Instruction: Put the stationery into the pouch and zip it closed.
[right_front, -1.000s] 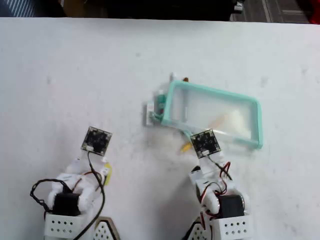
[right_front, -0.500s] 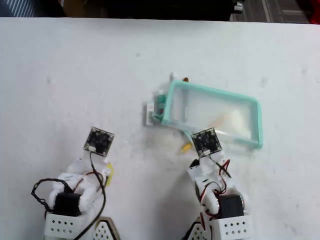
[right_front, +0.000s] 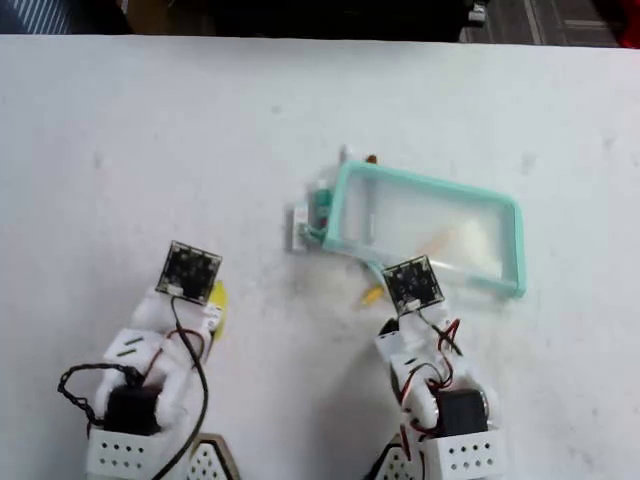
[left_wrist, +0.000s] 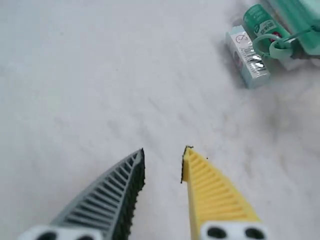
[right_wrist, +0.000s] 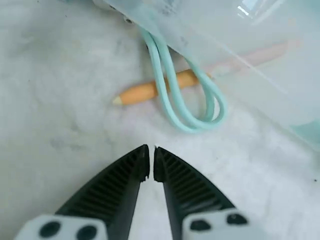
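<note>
A clear pouch with mint-green trim lies on the white table, right of centre. Its green cord loop lies over an orange pencil whose tip pokes out from under the pouch's near edge. A white eraser and a green tube lie at the pouch's left end. My right gripper is shut, empty, just short of the pencil. Well to the left of the pouch, my left gripper is slightly open over bare table. The left arm stands at the lower left.
The white table stretches bare to the left and behind the pouch. Its far edge meets a dark background. Both arm bases stand at the near edge.
The left arm has stretched forward and slightly left, away from its base. The right arm and the pouch have stayed still.
</note>
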